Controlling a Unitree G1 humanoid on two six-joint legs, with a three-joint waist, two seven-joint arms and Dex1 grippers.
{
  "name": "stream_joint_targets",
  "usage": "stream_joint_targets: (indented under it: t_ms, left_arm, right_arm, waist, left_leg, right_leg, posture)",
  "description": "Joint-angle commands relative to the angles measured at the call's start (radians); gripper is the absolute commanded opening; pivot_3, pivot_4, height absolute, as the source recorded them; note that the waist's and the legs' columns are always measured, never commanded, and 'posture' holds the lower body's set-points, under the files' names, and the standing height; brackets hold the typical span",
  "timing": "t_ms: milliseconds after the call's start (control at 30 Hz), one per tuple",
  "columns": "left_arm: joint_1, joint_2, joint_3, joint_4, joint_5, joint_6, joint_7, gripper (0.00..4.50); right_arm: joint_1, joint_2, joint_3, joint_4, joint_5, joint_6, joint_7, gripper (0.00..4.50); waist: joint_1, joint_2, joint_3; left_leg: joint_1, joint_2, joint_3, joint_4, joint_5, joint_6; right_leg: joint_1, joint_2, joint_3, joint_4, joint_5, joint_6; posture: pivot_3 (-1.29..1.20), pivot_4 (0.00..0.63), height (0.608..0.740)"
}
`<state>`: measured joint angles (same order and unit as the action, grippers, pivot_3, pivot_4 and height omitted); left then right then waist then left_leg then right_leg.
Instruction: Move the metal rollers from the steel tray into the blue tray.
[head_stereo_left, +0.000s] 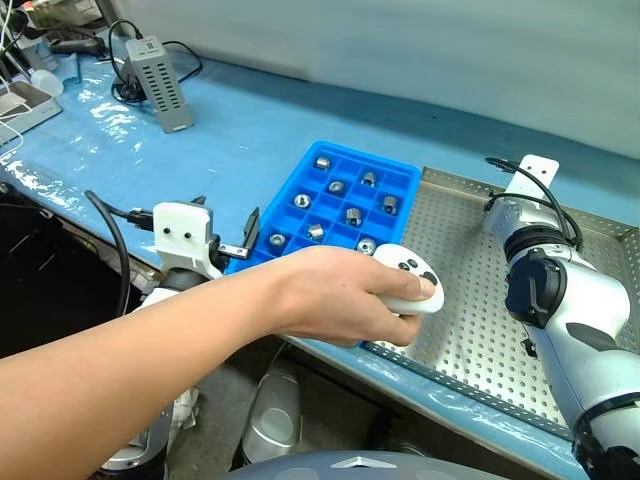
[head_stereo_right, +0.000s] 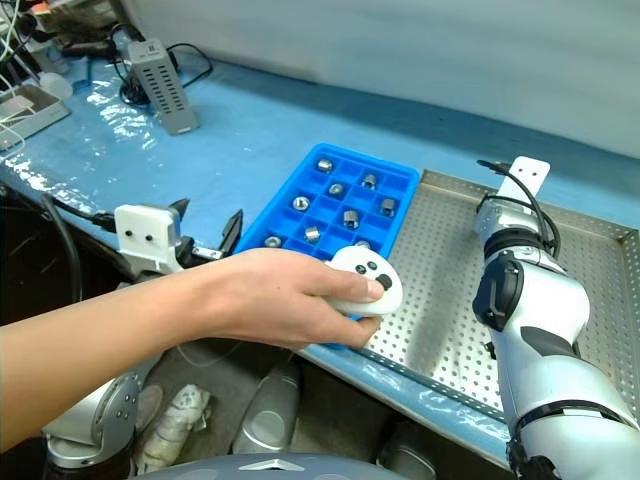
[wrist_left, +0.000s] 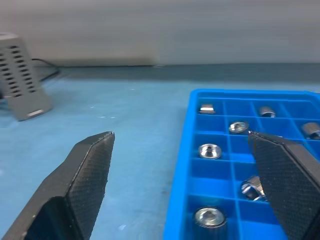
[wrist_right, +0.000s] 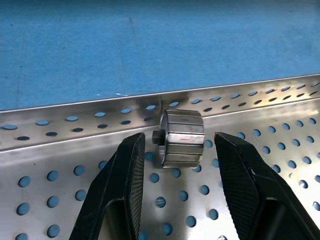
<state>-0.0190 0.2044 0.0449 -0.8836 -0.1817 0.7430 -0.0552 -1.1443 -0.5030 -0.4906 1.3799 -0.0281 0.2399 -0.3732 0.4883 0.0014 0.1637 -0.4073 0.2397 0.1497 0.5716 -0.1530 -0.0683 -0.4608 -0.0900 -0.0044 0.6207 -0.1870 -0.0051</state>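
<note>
**Right pincer open around a roller at the steel tray's rim**

The right pincer (wrist_right: 174, 150) sits low over the steel tray (head_stereo_left: 470, 300), its two fingers parted with a roller (wrist_right: 181, 138) lying on its side between their tips; small gaps show on both sides, so nothing is gripped. The roller rests on the perforated floor, close against the tray's raised rim.

The left pincer (wrist_left: 182, 160) hangs with its fingers spread wide and empty, near the blue tray's (head_stereo_left: 300, 175) outer edge. That tray lies on the blue counter (head_stereo_left: 230, 120) beside the steel tray, just to its left. Several rollers (head_stereo_left: 323, 162) lie in its square compartments, one to a cell, some upright and some tipped.

A person's hand (head_stereo_left: 330, 295) reaches in across the front, holding a white controller (head_stereo_left: 412, 280) over the near corner where the two trays meet. A grey box (head_stereo_left: 160, 80) with cables stands farther back on the counter.
</note>
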Motion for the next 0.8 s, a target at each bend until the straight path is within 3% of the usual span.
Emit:
stream_joint_targets:
  t_ms: [33,500,800]
  left_arm:
    - [0.019,-0.002,0.017,-0.079,0.006,0.011,0.018,4.50]
    - [0.044,-0.008,0.005,-0.113,0.016,0.025,0.037,4.50]
    - [0.015,-0.007,-0.012,-0.084,0.013,0.019,0.027,4.50]
  right_arm:
    - [-0.008,-0.008,-0.015,-0.006,0.005,-0.010,-0.002,2.25]
    - [0.001,-0.030,0.044,-0.004,-0.067,0.039,-0.099,2.25]
    - [0.006,-0.046,0.059,-0.004,-0.084,0.045,-0.102,2.25]
  waist:
    - [0.008,0.000,0.000]
    - [0.073,0.000,0.000]
    - [0.079,0.001,0.000]
  left_leg:
    - [0.000,0.000,0.000,0.000,0.000,0.000]
    - [0.002,0.000,0.000,0.000,0.000,0.000]
    - [0.003,0.000,-0.001,0.000,0.000,0.000]
  right_leg:
    - [0.000,0.000,0.000,0.000,0.000,0.000]
    - [0.001,0.000,0.001,0.000,0.000,0.000]
    - [0.002,0.000,0.001,0.000,-0.003,0.005]
  posture:
    - [0.85,0.150,0.740]
    - [0.88,0.150,0.740]
    - [0.85,0.150,0.740]
